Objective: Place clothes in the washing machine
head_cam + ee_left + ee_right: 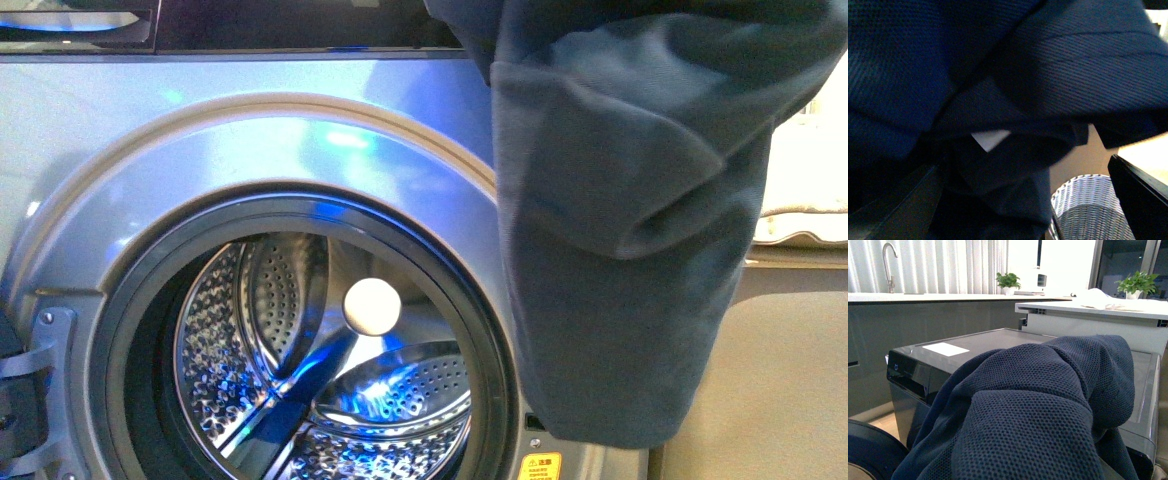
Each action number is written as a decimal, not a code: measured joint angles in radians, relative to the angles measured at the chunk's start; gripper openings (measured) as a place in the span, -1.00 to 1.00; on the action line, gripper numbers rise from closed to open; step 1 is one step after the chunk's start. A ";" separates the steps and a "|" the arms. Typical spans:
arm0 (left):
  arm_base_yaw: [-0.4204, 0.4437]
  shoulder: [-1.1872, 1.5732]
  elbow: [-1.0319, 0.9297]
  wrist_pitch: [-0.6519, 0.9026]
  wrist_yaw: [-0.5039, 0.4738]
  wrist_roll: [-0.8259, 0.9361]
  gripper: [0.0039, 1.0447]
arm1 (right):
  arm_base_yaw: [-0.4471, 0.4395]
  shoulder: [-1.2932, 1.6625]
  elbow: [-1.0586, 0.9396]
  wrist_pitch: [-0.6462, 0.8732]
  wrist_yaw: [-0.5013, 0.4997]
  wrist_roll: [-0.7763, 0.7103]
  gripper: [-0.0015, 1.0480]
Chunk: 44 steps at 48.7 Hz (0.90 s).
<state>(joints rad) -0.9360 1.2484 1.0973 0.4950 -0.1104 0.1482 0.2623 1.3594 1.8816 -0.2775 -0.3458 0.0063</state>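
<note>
The clothes (620, 220), a dark teal-blue garment, hang limp at the upper right of the front view, beside the porthole and above the floor. The washing machine (250, 140) fills the left, its door open and its perforated steel drum (300, 400) bare inside. My right gripper is shut on the clothes; the fabric (1038, 415) covers its jaws in the right wrist view. My left gripper is open; the garment (998, 90) drapes close over its camera, while both dark fingers show. Neither gripper shows in the front view.
A yellow warning sticker (540, 466) sits under the porthole. A white wicker basket (1090, 210) stands below the left gripper. The machine's dark top (998, 342) carries a white label (945, 349). Beige padded fabric (805, 225) lies at the right. A counter with plants stands behind.
</note>
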 joint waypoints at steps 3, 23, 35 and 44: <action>-0.001 -0.035 -0.036 0.008 0.010 0.002 0.88 | 0.000 0.000 0.000 0.000 0.000 0.000 -0.79; 0.230 -0.105 -0.072 0.037 0.224 -0.043 0.88 | 0.000 0.000 0.000 0.000 0.000 0.000 -0.79; 0.377 -0.046 -0.068 0.032 0.243 -0.101 0.88 | 0.000 0.000 0.000 0.000 0.000 0.000 -0.79; 0.428 -0.036 -0.067 0.086 0.301 -0.156 0.88 | 0.000 0.000 0.000 0.000 0.000 0.000 -0.79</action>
<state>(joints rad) -0.5076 1.2121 1.0306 0.5812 0.1905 -0.0074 0.2623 1.3594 1.8816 -0.2775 -0.3458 0.0063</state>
